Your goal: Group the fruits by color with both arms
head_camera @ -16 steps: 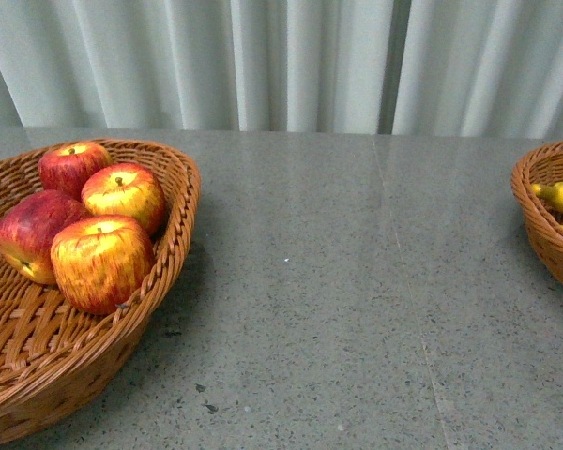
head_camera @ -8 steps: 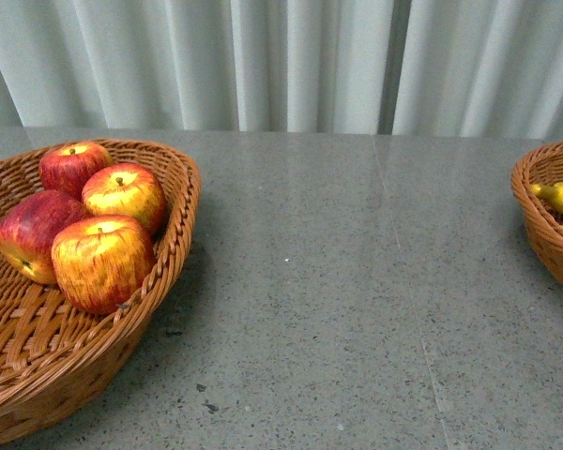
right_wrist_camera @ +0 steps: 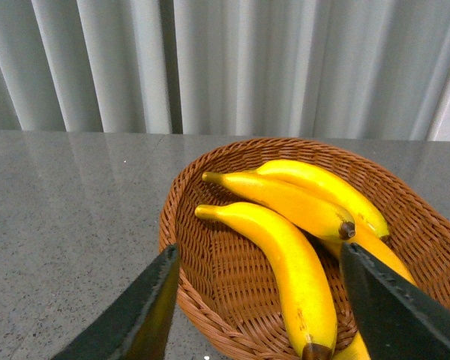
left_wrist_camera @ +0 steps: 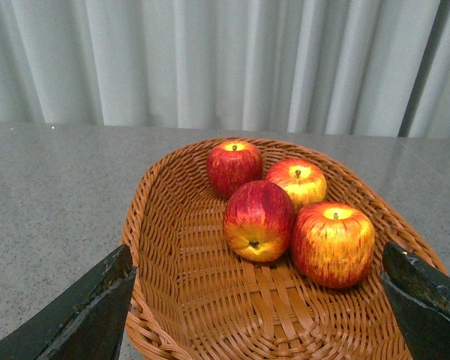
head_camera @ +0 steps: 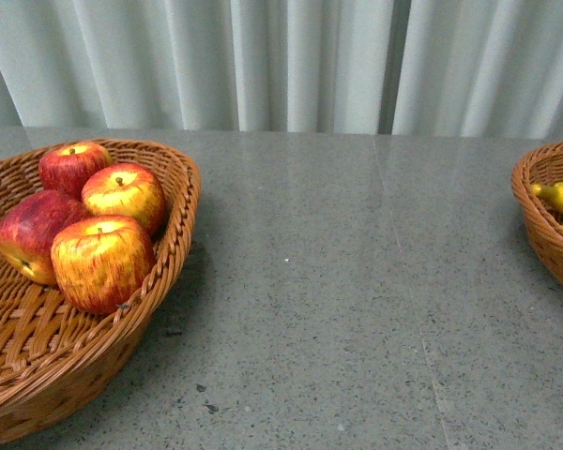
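While neither arm shows in the front view, the grey speckled bench (head_camera: 357, 281) carries two wicker baskets well apart — one at nine o'clock, one cut off by the frame edge at three o'clock.

Left basket (head_camera: 169, 244): four red apples streaked with yellow, clustered and touching. Rear red apple (head_camera: 72, 166) at twelve o'clock of the group; yellower apple (head_camera: 123, 194) just beside it; dark red apple (head_camera: 33, 232) lying on its side; large front apple (head_camera: 101, 262) nearest the rim.

Right basket (head_camera: 535, 211): only a sliver seen, with a banana tip (head_camera: 561, 197) showing over the rim.

Left wrist view: left tool (left_wrist_camera: 259, 311) hangs above the near end of the apple basket (left_wrist_camera: 157, 225), dark fingers (left_wrist_camera: 90, 315) spread wide apart, nothing between them. All four apples (left_wrist_camera: 259, 220) sit toward the far end.

Right wrist view: right tool (right_wrist_camera: 259, 307) over the near rim of the banana basket (right_wrist_camera: 202, 292), fingers (right_wrist_camera: 146, 315) nearly closed and empty. Three or so bananas (right_wrist_camera: 285, 255) lie side by side inside — exact count unclear, since they overlap. Pale curtain (head_camera: 281, 61) behind the bench.
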You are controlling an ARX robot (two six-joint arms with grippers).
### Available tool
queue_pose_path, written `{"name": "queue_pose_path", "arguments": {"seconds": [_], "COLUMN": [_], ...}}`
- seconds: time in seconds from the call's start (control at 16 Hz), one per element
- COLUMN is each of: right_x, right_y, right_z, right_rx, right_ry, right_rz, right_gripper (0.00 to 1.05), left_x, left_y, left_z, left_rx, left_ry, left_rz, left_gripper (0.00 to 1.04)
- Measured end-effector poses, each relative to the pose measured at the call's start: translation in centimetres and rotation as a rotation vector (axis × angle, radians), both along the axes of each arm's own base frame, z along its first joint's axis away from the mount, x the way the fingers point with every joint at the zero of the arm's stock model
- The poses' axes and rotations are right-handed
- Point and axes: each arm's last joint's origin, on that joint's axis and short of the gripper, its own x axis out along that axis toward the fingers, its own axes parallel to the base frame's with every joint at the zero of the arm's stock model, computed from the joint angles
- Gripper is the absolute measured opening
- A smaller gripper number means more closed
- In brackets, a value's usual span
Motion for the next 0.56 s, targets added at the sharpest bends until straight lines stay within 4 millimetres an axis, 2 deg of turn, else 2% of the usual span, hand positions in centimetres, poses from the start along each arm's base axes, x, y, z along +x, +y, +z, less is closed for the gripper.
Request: {"name": "queue_pose_path", "arguments": {"seconds": [0.19,0.56], "right_x": [0.00,0.00], "right_y": [0.00,0.00], "right_z": [0.00,0.00], "right_rx": [0.000,0.000], "right_ry": [0.000,0.000], "right_rz": [0.000,0.000], "right_gripper": [0.98,0.98], "left_x": [0.00,0.00], "left_y": [0.00,0.00], "left_z": [0.00,0.00], "left_rx": [0.000,0.000], "left_ry": [0.000,0.000], "left_rz": [0.000,0.000], "left_gripper": [0.98,0.98]}}
